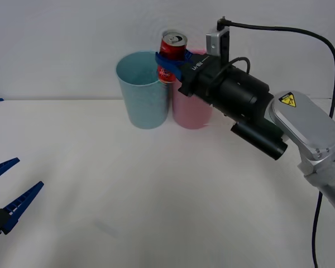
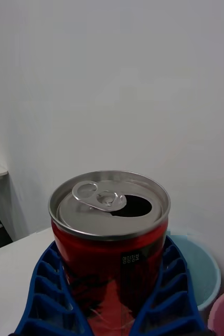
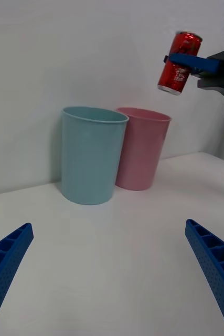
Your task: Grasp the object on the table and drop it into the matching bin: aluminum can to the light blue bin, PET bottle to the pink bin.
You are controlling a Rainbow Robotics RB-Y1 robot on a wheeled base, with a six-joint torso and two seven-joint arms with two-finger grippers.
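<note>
My right gripper (image 1: 170,60) is shut on the aluminum can (image 1: 172,54), a small red can with a silver top and an opened pull tab (image 2: 109,231). It holds the can in the air, above the bins' rims and over the place where the two bins meet. The light blue bin (image 1: 143,89) stands at the back of the white table (image 1: 156,190), and the pink bin (image 1: 191,110) stands touching its right side. The left wrist view has the can (image 3: 179,62) hanging above the pink bin (image 3: 141,147). My left gripper (image 1: 6,192) is open, low at the near left.
A plain white wall stands right behind the bins. The right arm (image 1: 279,123) and its black cable (image 1: 324,61) reach in from the right, above the table. A wide stretch of bare tabletop lies between the left gripper and the bins.
</note>
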